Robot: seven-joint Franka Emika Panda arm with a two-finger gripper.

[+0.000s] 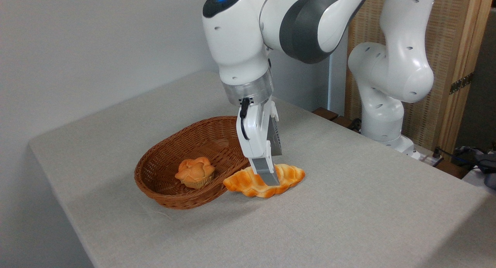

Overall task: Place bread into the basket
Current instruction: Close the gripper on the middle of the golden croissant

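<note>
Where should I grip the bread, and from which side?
Grip the bread across its narrow middle, coming straight down from above. It lies flat on the table beside the basket, long axis left to right, ends pointed and too thin to hold. The gripper is still coming down over mid-loaf.

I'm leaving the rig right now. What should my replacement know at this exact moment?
Claw: still coming down over the middle of the bread, fingers astride it; it is not clamped yet.
Bread: on the table, just right of the basket, outside it.
Basket: holds only a small flower-shaped bun.
Done: most of the approach.
Left: finish coming down, grip, lift, place in basket.
</note>
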